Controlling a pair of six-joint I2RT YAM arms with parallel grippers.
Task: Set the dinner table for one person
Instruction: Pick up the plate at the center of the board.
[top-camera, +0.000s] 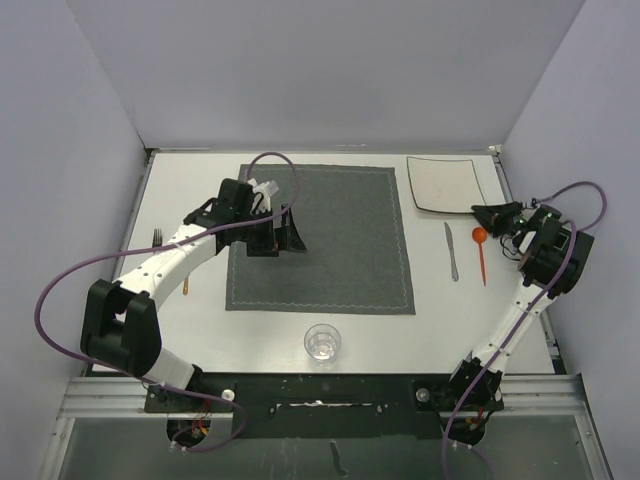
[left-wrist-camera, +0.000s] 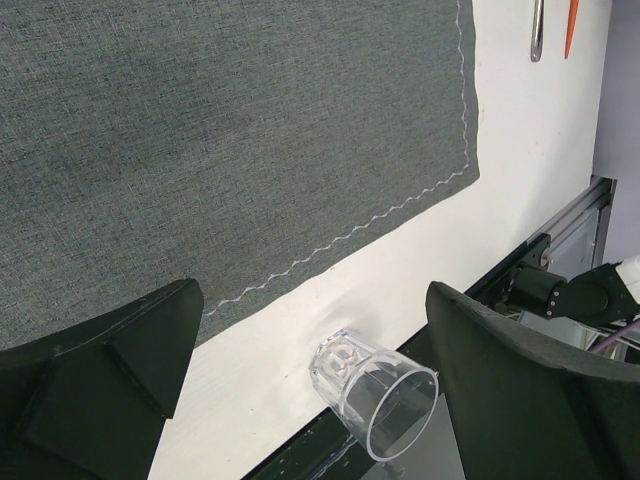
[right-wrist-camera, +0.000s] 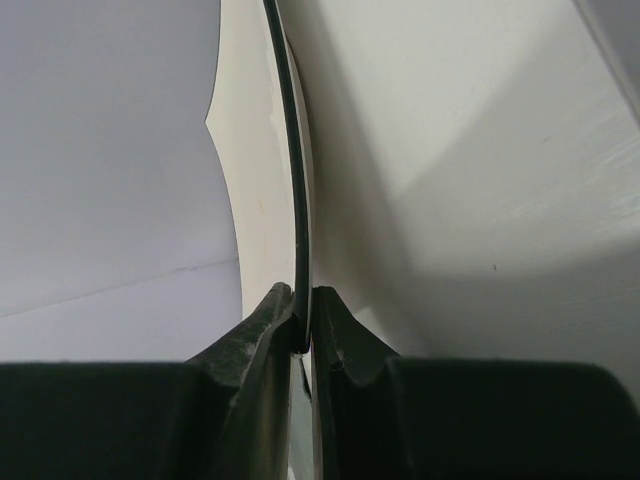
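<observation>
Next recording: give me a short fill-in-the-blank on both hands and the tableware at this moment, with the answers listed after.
1. The right hand is ____ on the rim of the plate.
2. The left hand hangs over the placemat with its jaws ____.
3. The glass stands ____ on the dinner table.
4. The knife lies between the placemat and the ____ spoon.
Answers: shut; open; upright; orange.

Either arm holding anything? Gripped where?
Right gripper pinches the white plate by its rim, at a corner. Left gripper is open above the placemat, holding nothing.
</observation>
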